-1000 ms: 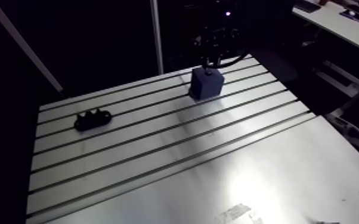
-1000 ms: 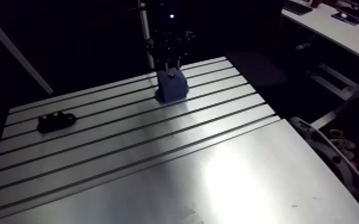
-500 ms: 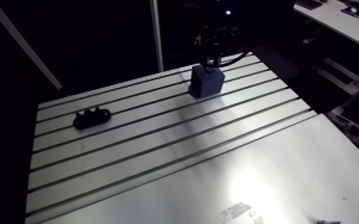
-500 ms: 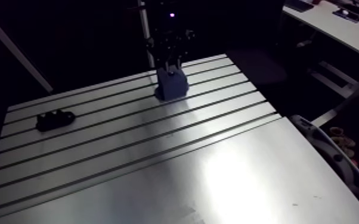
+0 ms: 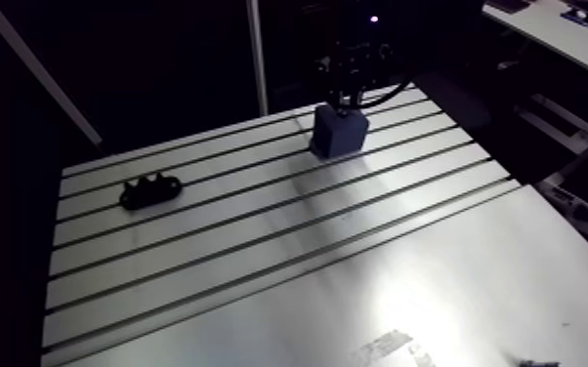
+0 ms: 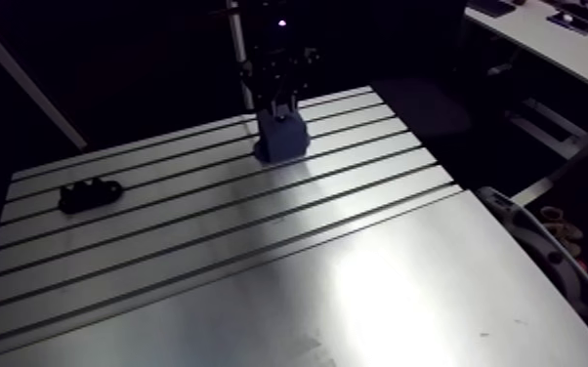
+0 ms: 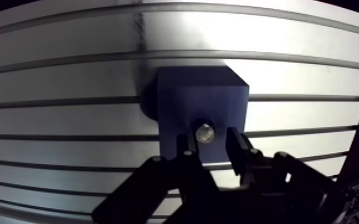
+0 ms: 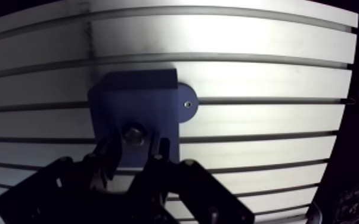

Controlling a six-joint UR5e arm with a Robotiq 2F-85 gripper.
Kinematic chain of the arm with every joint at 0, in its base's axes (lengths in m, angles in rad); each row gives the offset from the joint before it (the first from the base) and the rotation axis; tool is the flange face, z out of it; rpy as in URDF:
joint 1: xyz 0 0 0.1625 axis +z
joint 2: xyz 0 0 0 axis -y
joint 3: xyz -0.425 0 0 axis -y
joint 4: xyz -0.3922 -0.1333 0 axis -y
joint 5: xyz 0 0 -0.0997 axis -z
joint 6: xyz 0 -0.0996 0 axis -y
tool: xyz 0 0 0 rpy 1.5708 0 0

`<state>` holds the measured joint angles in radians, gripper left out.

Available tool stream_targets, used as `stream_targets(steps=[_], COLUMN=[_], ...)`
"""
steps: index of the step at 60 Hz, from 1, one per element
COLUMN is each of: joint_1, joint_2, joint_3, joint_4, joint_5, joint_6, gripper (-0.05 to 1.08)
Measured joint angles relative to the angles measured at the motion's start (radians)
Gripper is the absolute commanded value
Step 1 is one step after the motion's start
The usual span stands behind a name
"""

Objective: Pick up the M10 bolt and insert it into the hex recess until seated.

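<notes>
A dark blue block (image 7: 203,101) stands on the slotted table (image 5: 259,264) near its far edge. In the block's top face sits the bolt; its round metal head (image 7: 204,132) shows, sunk into the recess. In the wrist view my gripper (image 7: 209,142) hangs right over the block. Its two black fingers (image 7: 185,149) straddle the bolt head with a narrow gap on each side, so it is open. In the arm view the gripper (image 5: 351,98) comes down onto the block (image 5: 338,134).
A small black lumpy fixture (image 5: 150,192) lies on the table's left side, far from the block. A round tab (image 8: 186,103) with a screw sticks out at the block's base. Dark grooves run across the table.
The whole arm view has shifted slightly, so the camera has moved. The gripper stays over the blue block, and the block and the black fixture keep their places.
</notes>
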<state>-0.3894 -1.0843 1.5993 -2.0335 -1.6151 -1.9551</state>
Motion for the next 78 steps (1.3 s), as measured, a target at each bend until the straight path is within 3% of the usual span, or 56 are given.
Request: stream_targets(steps=[78], joint_1=[0.004], joint_2=[0.007], joint_3=[-0.003], joint_4=[0.001], joint_5=[0.002], joint_6=[-0.001], gripper=[0.65])
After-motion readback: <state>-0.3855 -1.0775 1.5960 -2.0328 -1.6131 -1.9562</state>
